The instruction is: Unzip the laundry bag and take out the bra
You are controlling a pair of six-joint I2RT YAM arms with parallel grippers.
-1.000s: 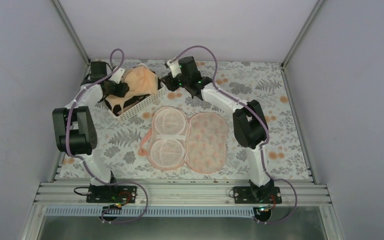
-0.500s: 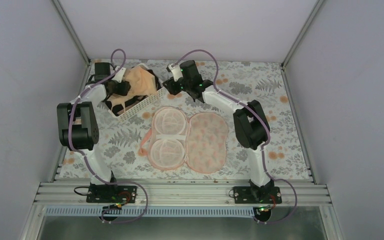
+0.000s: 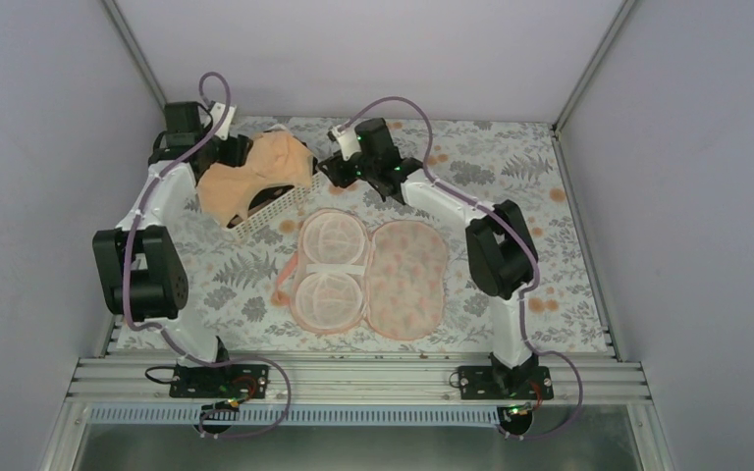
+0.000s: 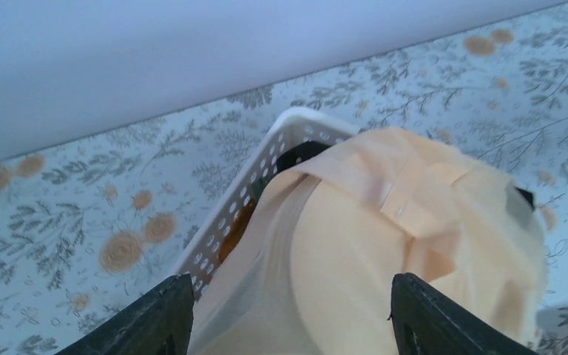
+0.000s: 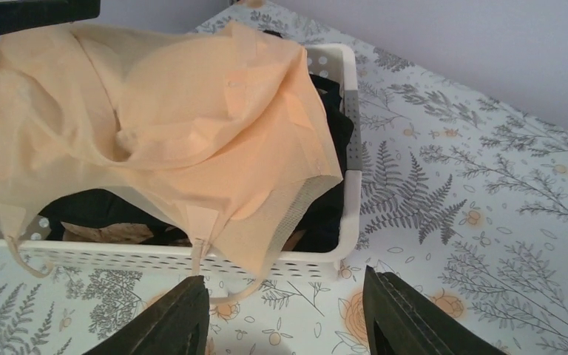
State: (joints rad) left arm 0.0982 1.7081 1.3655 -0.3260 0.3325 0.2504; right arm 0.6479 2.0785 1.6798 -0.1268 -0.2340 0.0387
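The laundry bag (image 3: 371,272) lies unzipped and spread flat at mid-table, with its white mesh cups on the left half. The bra (image 3: 255,172) is out of it, draped over the white basket (image 3: 275,209) at the bag's 11 o'clock and hiding most of the black clothes (image 5: 330,140) inside. The left gripper (image 4: 290,296) hangs at the basket's 11 o'clock, fingers spread wide above the bra and clasping nothing. The right gripper (image 5: 285,285) sits at the basket's 3 o'clock above the floral table (image 3: 511,196) — fingers wide apart too, empty.
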